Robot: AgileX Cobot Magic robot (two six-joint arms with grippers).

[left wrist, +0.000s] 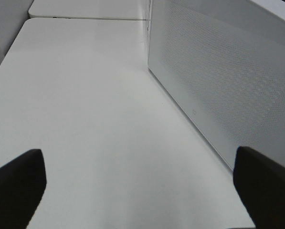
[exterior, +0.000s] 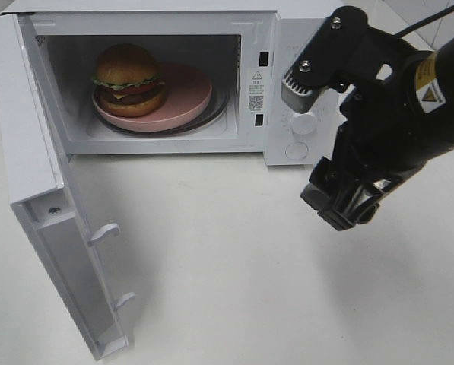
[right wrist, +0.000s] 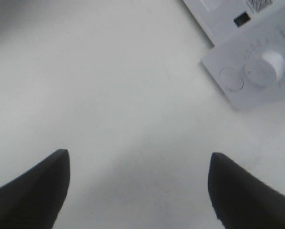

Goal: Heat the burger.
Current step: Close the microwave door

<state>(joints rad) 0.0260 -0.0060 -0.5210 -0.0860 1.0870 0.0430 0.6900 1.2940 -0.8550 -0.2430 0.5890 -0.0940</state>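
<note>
The burger point(exterior: 128, 80) is sitting on the pink plate point(exterior: 190, 97) inside the microwave point(exterior: 258, 46), toward the left of its cavity, so loading looks done; the door point(exterior: 44, 190) is hanging wide open off the microwave's left side, and it likely needs closing before any heating. The right claw point(right wrist: 140, 191) is hovering in front of the microwave's control panel point(right wrist: 242, 93), jaws spread wide and gripping nothing. The left claw point(left wrist: 137, 191), likewise wide and empty, is facing the door's outer face, seemingly placed to push it shut
</note>
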